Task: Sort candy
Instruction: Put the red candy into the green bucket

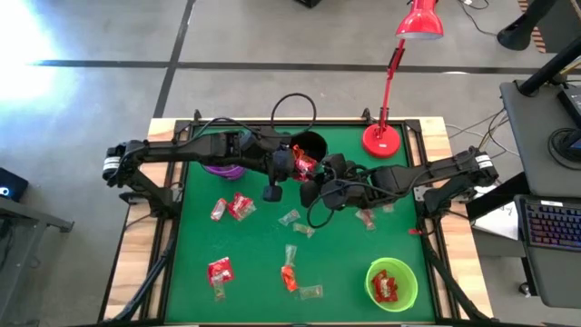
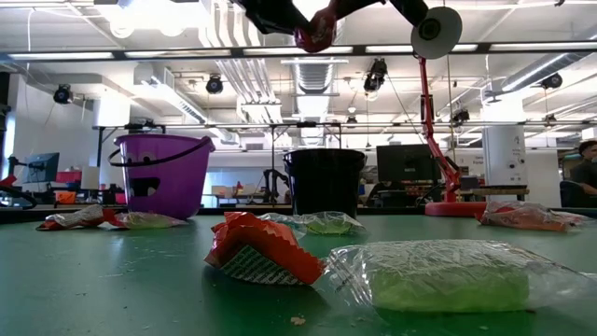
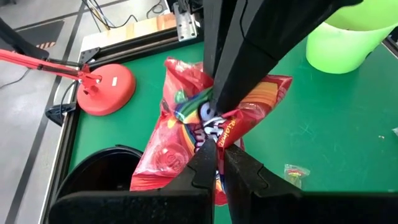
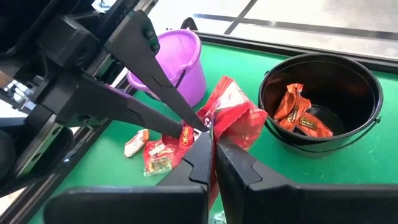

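Candy packet (image 3: 186,134), red and crinkly, hangs above the table (image 1: 254,272) beside the black cup (image 4: 323,102), pinched at once by the left gripper (image 3: 217,152) and right gripper (image 4: 211,146), both clamped shut on it. It looks light, limp and slippery; grip a flat wrapper edge. Purple cup (image 4: 171,62), lamp (image 1: 386,136) and loose sweets crowd nearby.

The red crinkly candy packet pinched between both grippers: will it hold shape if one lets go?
Probably not. The red crinkly candy packet folds and puckers where the left gripper and right gripper pinch it, so it looks floppy, light, and likely to droop.
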`<action>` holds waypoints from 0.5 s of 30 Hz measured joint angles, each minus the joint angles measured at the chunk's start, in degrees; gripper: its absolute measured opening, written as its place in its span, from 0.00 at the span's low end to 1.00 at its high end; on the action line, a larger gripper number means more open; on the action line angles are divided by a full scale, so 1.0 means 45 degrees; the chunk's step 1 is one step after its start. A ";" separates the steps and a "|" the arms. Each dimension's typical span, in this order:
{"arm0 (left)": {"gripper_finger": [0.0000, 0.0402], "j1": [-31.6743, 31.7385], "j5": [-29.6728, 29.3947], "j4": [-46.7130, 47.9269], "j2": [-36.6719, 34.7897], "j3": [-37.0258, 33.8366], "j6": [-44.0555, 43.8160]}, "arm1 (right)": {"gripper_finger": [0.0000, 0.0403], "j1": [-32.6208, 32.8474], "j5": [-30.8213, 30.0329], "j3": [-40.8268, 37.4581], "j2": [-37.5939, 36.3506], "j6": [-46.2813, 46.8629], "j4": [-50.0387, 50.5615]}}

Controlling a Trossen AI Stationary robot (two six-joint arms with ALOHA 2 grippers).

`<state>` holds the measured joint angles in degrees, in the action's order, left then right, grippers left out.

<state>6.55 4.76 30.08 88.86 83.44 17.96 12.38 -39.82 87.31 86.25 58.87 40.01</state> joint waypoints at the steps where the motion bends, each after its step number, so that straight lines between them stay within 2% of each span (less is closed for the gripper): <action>1: 0.00 0.0000 -0.0021 0.0017 0.0000 -0.0001 0.0000 | 0.02 0.0000 0.0012 0.0000 -0.0017 -0.0038 0.0014; 10: 0.09 0.0005 -0.0103 0.0096 0.0000 0.0001 0.0000 | 0.02 0.0015 0.0213 0.0000 -0.0113 -0.0252 0.0034; 15: 0.09 0.0010 -0.0103 0.0112 0.0000 0.0001 0.0133 | 0.02 0.0019 0.0271 0.0000 -0.0119 -0.0257 -0.0139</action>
<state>6.59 4.29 30.59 88.86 83.44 18.55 12.47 -38.61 87.31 85.71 57.71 39.38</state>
